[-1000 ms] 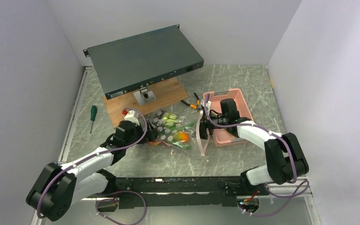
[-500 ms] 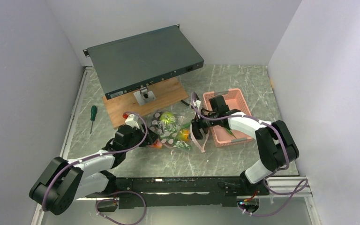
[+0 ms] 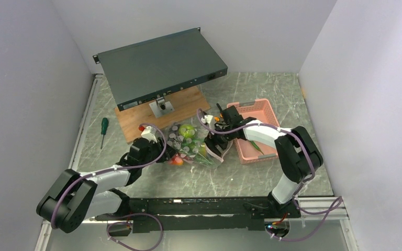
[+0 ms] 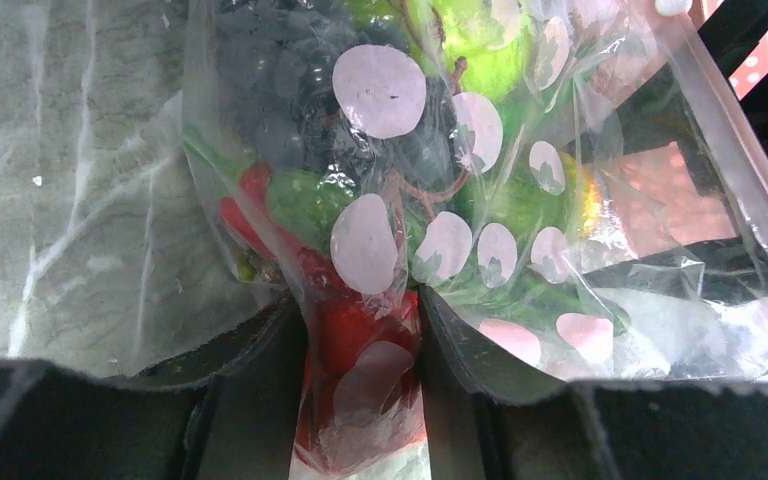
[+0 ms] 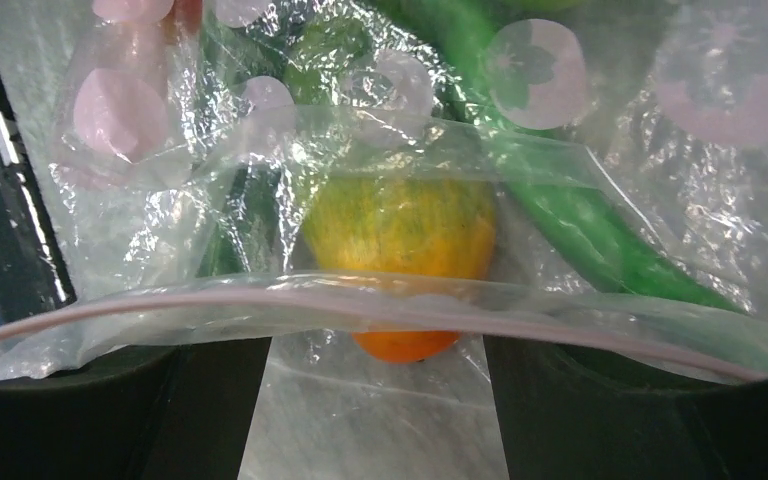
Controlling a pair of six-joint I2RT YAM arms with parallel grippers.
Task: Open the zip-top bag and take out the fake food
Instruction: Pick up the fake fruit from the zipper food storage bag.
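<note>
The zip-top bag (image 3: 189, 148), clear with pinkish dots, lies bunched at mid-table between both grippers. My left gripper (image 3: 166, 155) (image 4: 360, 400) is shut on the bag's left corner, pinching plastic with a red piece (image 4: 352, 335) of fake food inside. Dark grapes (image 4: 280, 70) and a green apple (image 3: 187, 130) show through the plastic. My right gripper (image 3: 213, 148) (image 5: 375, 400) stands open at the bag's right end. The zip rim (image 5: 380, 300) drapes across both its fingers. An orange-green mango (image 5: 400, 235) sits just beyond the jaws, with a long green pod (image 5: 560, 220) beside it.
A pink slotted basket (image 3: 264, 112) stands right of the bag, behind my right arm. Orange-handled pliers (image 3: 217, 118) lie by its left rim. A dark rack unit (image 3: 159, 63) rests on a wooden board (image 3: 186, 102) at the back. A green-handled screwdriver (image 3: 103, 127) lies far left.
My left jaws have closed on the bag's corner. My right gripper lowered at the bag's zip end and widened. The bag has bunched up between them.
</note>
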